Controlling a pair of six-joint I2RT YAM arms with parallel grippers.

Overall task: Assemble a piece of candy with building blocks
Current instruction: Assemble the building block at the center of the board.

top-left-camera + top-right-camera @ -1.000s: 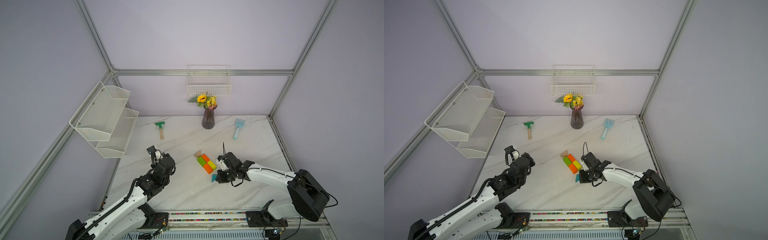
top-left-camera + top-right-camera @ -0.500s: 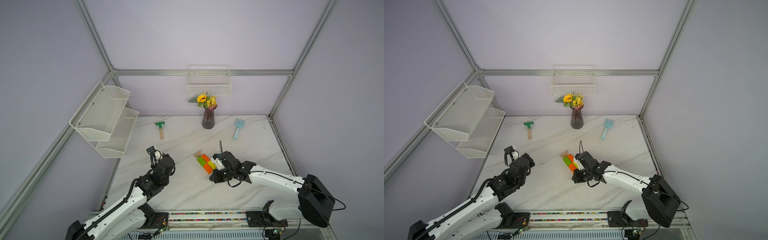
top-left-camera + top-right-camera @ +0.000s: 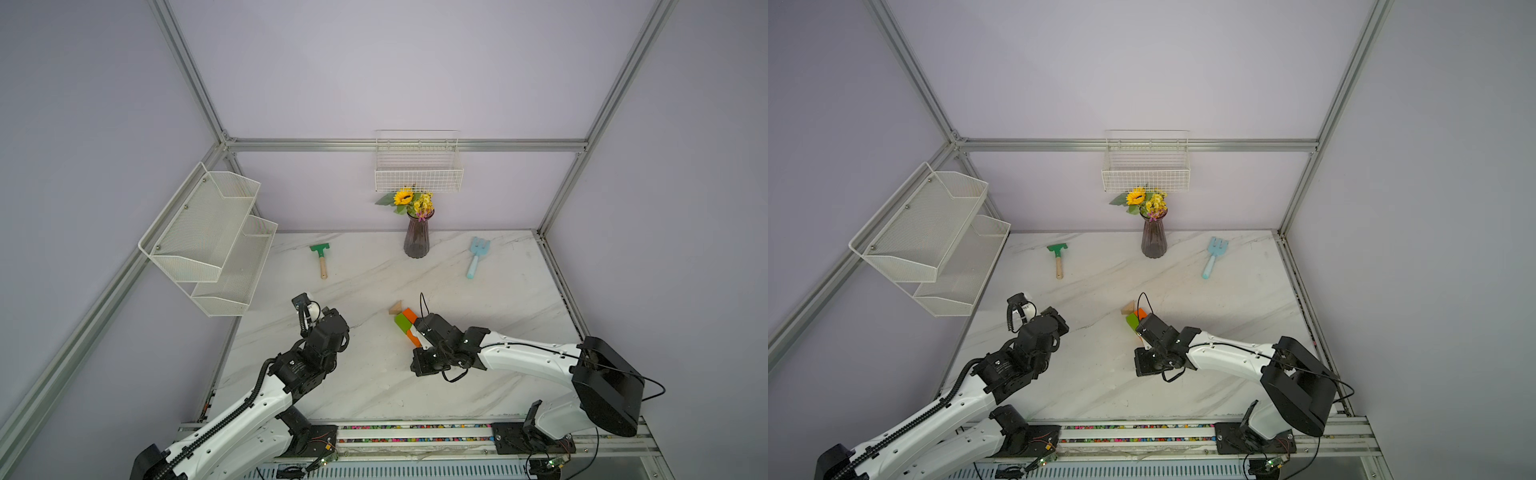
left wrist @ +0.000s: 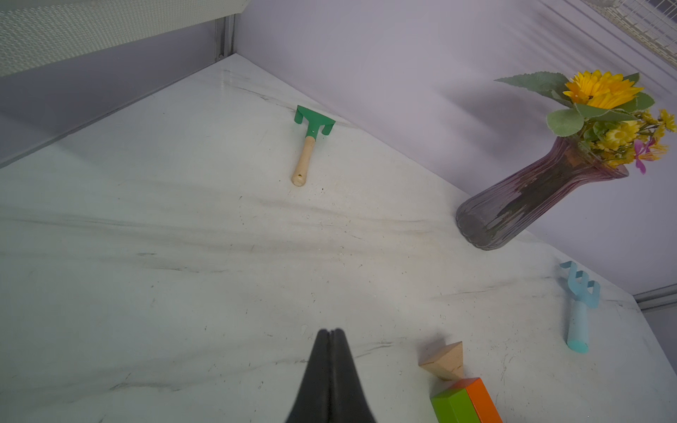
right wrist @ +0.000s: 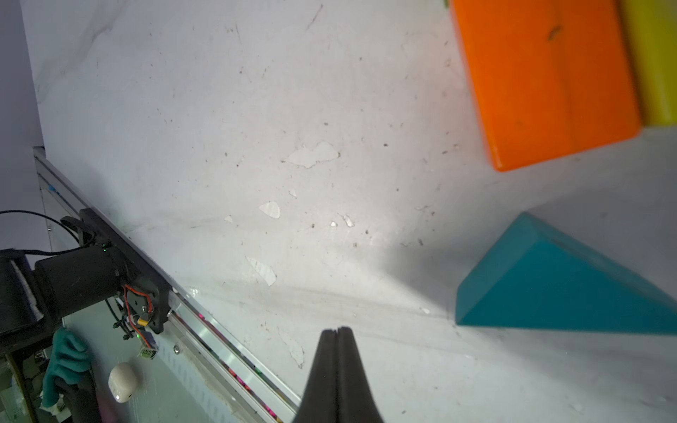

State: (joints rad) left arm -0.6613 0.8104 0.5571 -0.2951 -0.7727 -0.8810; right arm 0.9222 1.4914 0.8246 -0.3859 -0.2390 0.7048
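The candy shape lies partly built at the table's middle: a tan triangle (image 3: 396,308) (image 4: 445,360) touches the end of a rectangle of an orange block (image 3: 409,314) (image 4: 483,399) and a green block (image 3: 401,323) (image 4: 448,404). A second orange block (image 5: 542,80) lies against a yellow block (image 5: 652,55). The teal triangle (image 5: 560,289) lies a short gap away from them, loose. In both top views my right arm (image 3: 440,336) covers the yellow and teal blocks. My right gripper (image 5: 336,330) is shut and empty, beside the teal triangle. My left gripper (image 4: 331,331) is shut and empty, left of the blocks.
A green-headed toy rake (image 3: 320,257), a vase of flowers (image 3: 417,237) and a light blue toy fork (image 3: 476,257) lie along the back. A white mesh shelf (image 3: 208,237) hangs at the left and a wire basket (image 3: 417,174) on the back wall. The metal rail (image 3: 415,428) edges the front.
My right arm has swung left and forward over the near end of the block row, now covering the yellow and teal blocks in the top views. The left arm has stayed put.
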